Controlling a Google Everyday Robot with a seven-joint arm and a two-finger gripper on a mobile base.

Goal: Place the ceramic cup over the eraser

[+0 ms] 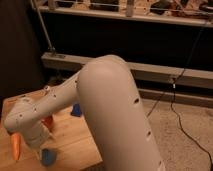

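My gripper [40,148] hangs from the white arm's wrist [25,122] over the front left of the wooden table [75,137]. It points down, right above and beside a small blue rounded cup [48,157] near the table's front edge. The arm hides little of the gripper. The eraser is hidden or out of view.
An orange carrot [15,145] lies left of the gripper. An orange-red bowl [47,121] shows partly behind the wrist. A darker blue angular object [76,110] sits further back under the forearm. My big white arm link [115,110] fills the middle. A cable [175,112] runs over the floor on the right.
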